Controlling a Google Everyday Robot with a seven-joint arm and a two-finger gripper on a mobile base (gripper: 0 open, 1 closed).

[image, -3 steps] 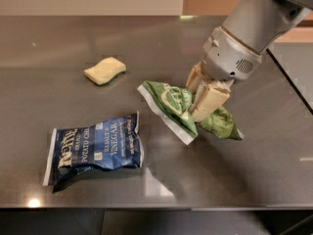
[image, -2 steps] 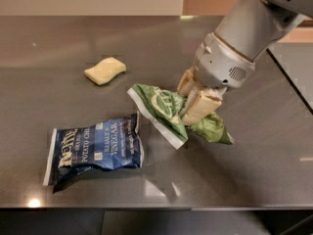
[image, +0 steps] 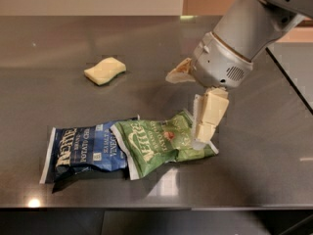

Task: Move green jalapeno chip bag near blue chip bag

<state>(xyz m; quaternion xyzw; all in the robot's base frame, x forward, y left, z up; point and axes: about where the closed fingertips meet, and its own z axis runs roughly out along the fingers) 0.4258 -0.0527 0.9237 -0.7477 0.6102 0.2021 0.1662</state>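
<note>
Camera view: one frame, looking down at a dark, glossy table (image: 58, 43).
Green jalapeno chip bag (image: 159, 142): lies flat on the table at centre front, its long axis running left to right, white lettering face up, a small red mark near its middle.
Blue chip bag (image: 83, 150): lies flat just to the left of the green bag, lettering up and white sealed edge at its far left.
Relation of the bags: touching; the green bag's left end laps over the blue bag's right end.
Gripper (image: 187, 106): hangs from the grey arm (image: 244, 38), which enters from upper right, and sits above the green bag's right end.
Fingers (image: 211, 112): spread wide apart. One cream finger points down with its tip at the bag's right edge, where contact cannot be judged. The other sticks out to the left, clear of the bag. Nothing is clamped between them.
Sponge (image: 104, 70): pale yellow, lying alone at upper left, well apart from both bags.
</note>
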